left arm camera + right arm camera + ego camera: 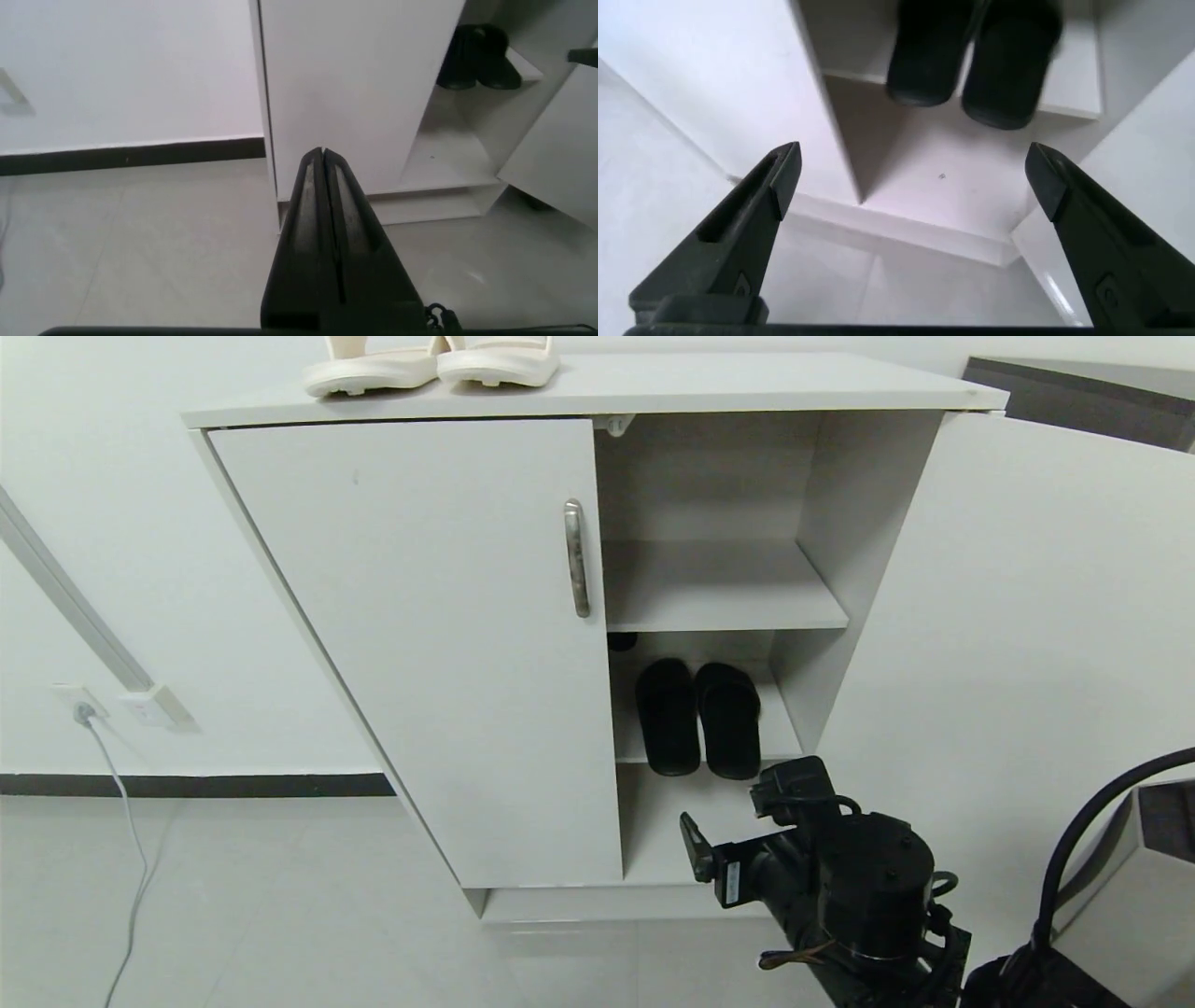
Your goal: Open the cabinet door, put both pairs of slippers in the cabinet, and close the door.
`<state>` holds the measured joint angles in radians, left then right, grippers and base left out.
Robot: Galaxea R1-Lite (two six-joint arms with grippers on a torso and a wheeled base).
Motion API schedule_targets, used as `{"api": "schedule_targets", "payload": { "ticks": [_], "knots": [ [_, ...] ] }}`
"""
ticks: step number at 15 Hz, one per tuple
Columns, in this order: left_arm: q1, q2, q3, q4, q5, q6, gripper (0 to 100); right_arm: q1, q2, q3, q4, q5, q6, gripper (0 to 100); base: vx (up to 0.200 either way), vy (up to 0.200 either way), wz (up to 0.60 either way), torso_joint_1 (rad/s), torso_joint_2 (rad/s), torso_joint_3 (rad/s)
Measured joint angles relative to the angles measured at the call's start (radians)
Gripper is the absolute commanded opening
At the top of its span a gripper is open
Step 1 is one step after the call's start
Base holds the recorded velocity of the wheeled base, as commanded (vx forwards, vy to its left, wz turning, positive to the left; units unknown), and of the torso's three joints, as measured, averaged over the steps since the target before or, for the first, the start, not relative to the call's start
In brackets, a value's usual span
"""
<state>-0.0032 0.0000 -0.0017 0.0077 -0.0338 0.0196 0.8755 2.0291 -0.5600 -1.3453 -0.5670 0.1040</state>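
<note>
A pair of black slippers (698,719) (481,58) (971,56) lies side by side on the middle shelf of the white cabinet (747,383). A cream pair (434,364) rests on the cabinet's top, at its left. The right door (1027,616) stands swung open; the left door (420,616) with its metal handle (577,558) is closed. My right gripper (738,812) (913,159) hangs open and empty just in front of the lower compartment, below the black slippers. My left gripper (322,157) is shut with nothing in it, low over the floor, in front of the cabinet's left door.
A wall socket (84,709) with a cable running down to the floor sits at the left. A grey box (1130,896) stands at the lower right beside the open door. The upper shelf (719,588) and the bottom compartment (943,187) are bare.
</note>
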Motion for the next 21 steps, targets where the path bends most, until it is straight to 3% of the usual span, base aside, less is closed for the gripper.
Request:
{"api": "schedule_targets", "payload": {
  "ticks": [11, 21],
  "knots": [
    [0.0, 0.0, 0.0, 0.0, 0.0, -0.001, 0, 0.001, 0.017, -0.006, -0.001, 0.003, -0.001, 100, 0.0, 0.0, 0.0, 0.0, 0.0, 0.007],
    [0.0, 0.0, 0.0, 0.0, 0.0, 0.001, 0, 0.003, 0.029, -0.004, -0.018, 0.001, -0.003, 100, 0.0, 0.0, 0.0, 0.002, 0.0, 0.166]
  ]
}}
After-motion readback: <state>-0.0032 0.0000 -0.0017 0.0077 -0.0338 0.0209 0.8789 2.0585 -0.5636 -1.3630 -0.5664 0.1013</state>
